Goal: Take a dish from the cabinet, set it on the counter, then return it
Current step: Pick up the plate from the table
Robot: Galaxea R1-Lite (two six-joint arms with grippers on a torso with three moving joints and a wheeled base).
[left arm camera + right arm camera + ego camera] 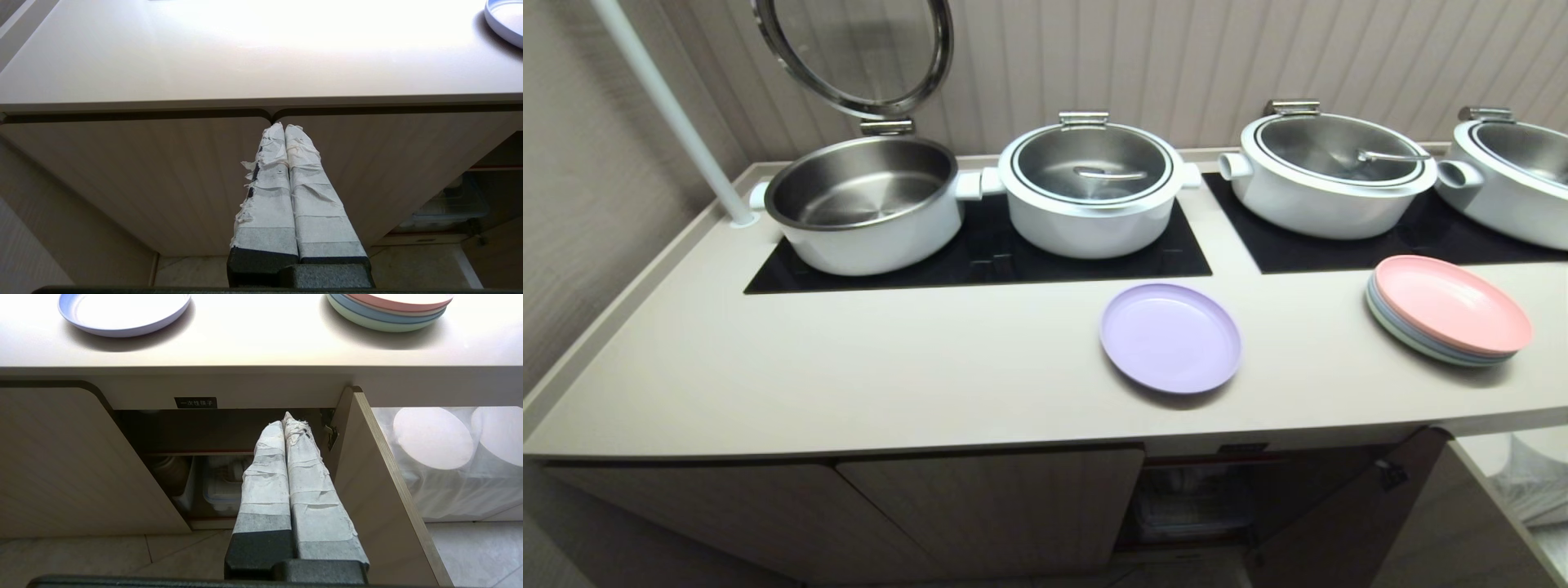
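The lavender dish [1170, 337] was laid flat on the table [849, 359], above and beyond both hands. The cabinet [245, 465] was seen open directly ahead of the right hand [289, 420]. Both it and the left hand [284, 128] were pressed together, empty, below the table's edge.

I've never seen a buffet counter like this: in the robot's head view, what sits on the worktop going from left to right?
White pole → open pot → first lidded pot → lavender dish → second lidded pot → pastel plate stack.
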